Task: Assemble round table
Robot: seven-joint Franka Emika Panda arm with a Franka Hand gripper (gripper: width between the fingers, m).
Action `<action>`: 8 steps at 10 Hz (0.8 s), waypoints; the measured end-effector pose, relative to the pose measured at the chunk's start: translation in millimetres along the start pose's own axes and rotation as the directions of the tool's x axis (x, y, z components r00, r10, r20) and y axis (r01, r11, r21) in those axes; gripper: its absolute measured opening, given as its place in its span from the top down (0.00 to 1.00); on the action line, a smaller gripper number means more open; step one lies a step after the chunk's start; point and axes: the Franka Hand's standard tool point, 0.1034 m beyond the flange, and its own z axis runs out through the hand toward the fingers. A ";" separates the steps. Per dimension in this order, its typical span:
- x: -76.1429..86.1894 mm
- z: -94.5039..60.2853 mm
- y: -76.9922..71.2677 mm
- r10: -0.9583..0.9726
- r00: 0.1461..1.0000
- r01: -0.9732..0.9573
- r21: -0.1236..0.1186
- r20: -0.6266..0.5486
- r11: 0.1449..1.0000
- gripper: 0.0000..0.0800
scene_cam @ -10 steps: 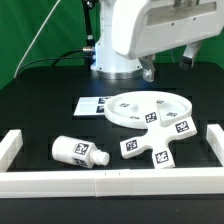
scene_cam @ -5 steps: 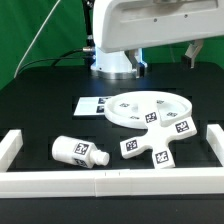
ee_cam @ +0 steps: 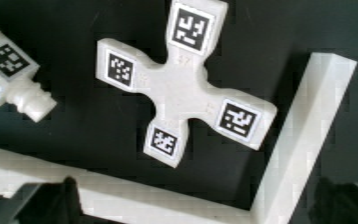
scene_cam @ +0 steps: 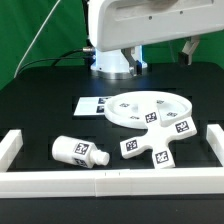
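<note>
My gripper (scene_cam: 162,62), jaws wide and empty, has shifted high above the table near the rail frame; the cross-shaped base (scene_cam: 153,145) just beside it and the leg (scene_cam: 80,151) farther off lie untouched, so I judge assembly hasn't begun.

White cross-shaped base (ee_cam: 179,88) with black-and-white tags (ee_cam: 194,25), white leg (scene_cam: 80,151), black tabletop (scene_cam: 40,105)

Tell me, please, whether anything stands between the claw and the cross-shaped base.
Nothing visible does. The wrist view looks down on the cross-shaped base, uncovered, with bare black table around it. The leg lies off to one side and the rail frame on the other, both apart from it.
</note>
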 end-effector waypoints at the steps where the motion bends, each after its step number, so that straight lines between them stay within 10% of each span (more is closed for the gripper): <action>1: 8.3 -0.4 5.5 0.084 0.996 -0.084 0.022 0.000 0.996 0.19; 5: 27.0 44.9 10.9 0.303 0.953 -0.303 0.069 -0.002 0.951 0.19; 8: 27.8 42.9 9.6 0.301 0.954 -0.300 0.070 0.000 0.951 0.19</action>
